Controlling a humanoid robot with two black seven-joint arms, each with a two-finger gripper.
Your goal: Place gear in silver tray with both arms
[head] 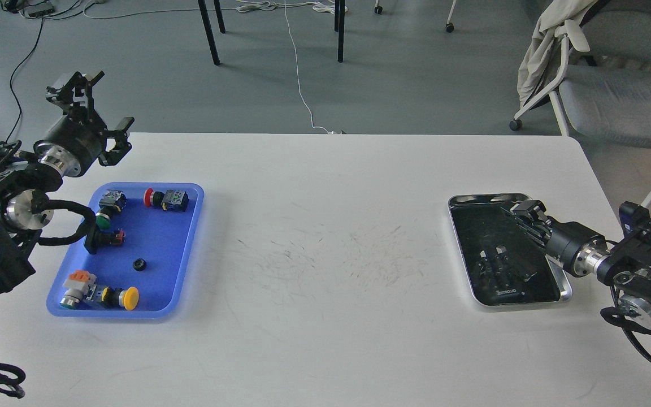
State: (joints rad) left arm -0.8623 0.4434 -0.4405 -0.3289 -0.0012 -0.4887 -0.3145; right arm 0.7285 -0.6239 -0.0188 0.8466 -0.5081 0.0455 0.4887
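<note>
The gear [140, 264] is a small black ring lying in the blue plastic tray [190, 249] at the left of the table. The silver tray [460, 199] lies at the right, its dark bottom reflecting my arm, with no object in it. My left gripper [112, 97] is open and empty, raised above the table's far left corner, beyond the blue tray. My right gripper [526, 213] hovers low over the right part of the silver tray. It is dark and seen from the side, and its fingers cannot be told apart.
The blue tray also holds several push-button switches, with red [148, 197], green [102, 222] and yellow [130, 298] caps. A black cable loop from my left arm hangs over the tray's left side. A chair [602, 96] stands beyond the table's right corner.
</note>
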